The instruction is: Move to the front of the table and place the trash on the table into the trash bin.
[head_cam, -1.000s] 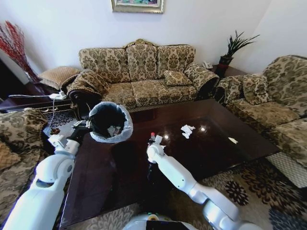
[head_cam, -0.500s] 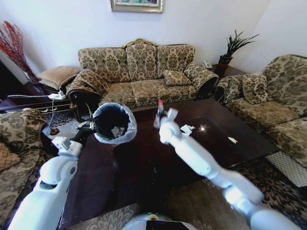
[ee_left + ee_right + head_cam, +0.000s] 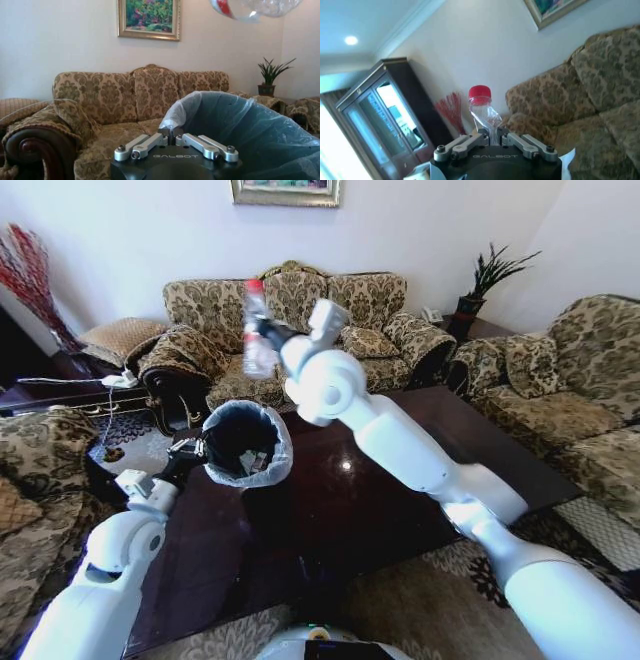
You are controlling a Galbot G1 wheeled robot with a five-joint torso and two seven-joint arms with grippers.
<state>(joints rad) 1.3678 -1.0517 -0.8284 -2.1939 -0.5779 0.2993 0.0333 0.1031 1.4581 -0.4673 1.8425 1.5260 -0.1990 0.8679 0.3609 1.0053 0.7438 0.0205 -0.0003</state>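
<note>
Bottle (image 3: 254,330), crushed, clear, red-capped, now raised from table (image 3: 330,520) level to high above the bag-lined bin (image 3: 247,445), pinched in the right gripper (image 3: 262,338), while the left gripper (image 3: 196,452) clamps the bin's rim, so I judge the drop is close.
</note>
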